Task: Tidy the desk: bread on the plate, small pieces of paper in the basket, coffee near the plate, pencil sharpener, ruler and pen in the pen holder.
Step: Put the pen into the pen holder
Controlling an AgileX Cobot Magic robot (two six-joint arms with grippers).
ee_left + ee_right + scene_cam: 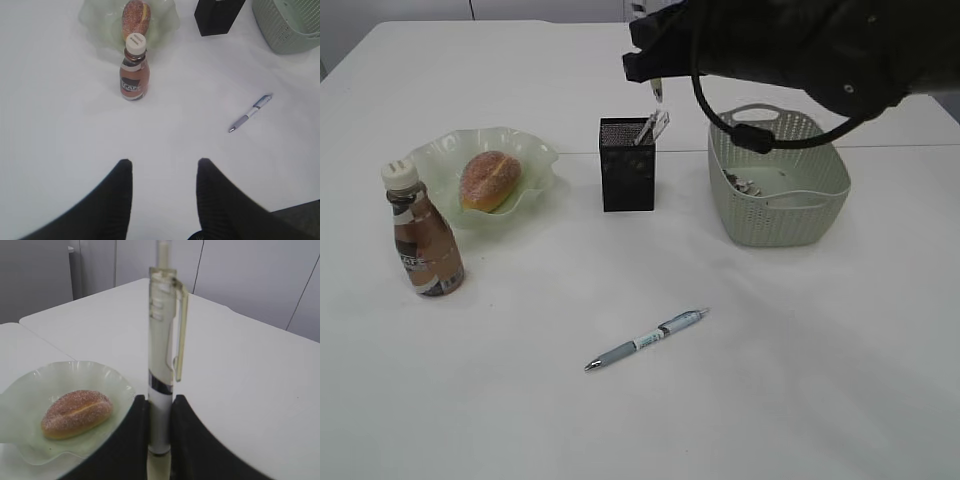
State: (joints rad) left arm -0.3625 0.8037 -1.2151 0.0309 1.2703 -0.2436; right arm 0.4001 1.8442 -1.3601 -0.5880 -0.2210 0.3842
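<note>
- Desk [800, 380], a large plain white tabletop, is shown partly tidied: the oval sugar-dusted golden-brown bread [490, 180] is already seated in the pale green ruffled glass plate [535, 150], and the brown plastic coffee bottle with white cap [423, 235] is stood just beside that plate.
- A clear-barrelled pen with a clip [162, 350] is pinched upright between the nearly closed fingers of the right gripper [159, 412], presumably so it can be lowered end-first into the small black square mesh pen holder [627, 175], above which the right arm is poised.
- Something pale is already seen leaning out of the holder's top; it cannot be identified.
- Crumpled paper scraps [745, 185] are seen lying inside the grey-green perforated plastic basket [790, 215].
- A second pen, blue-and-grey [647, 340], is left lying on the open tabletop, well apart from the holder, and is judged the remaining item.
- The left gripper [162, 172] is held about half open over bare tabletop, with nothing between its fingers.
</note>
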